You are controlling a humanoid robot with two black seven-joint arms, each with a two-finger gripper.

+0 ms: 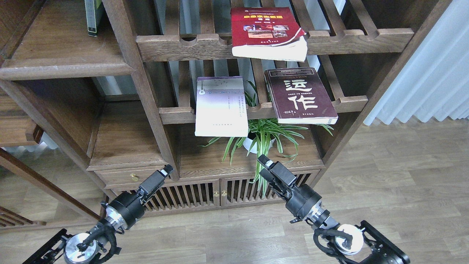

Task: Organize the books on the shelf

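Three books lie flat on the slatted racks. The thick red one (269,33) rests on the upper rack and juts over its front rail. On the lower rack, the pale lavender-white one (221,106) hangs over the rail at the left and the maroon one (300,95) with big white characters lies at the right. The shelf (62,55), a solid dark-brown plank, is at the upper left. My left gripper (166,170) and right gripper (263,161) hover low in front of the cabinet, well below the books and holding nothing. Their fingers are too dark to tell apart.
A dark green book (93,16) stands at the back of the shelf. A potted spider plant (262,135) sits under the lower rack, just beyond my right gripper. Slatted cabinet doors (198,194) and a drawer (128,176) lie below. A white curtain (425,77) hangs at right.
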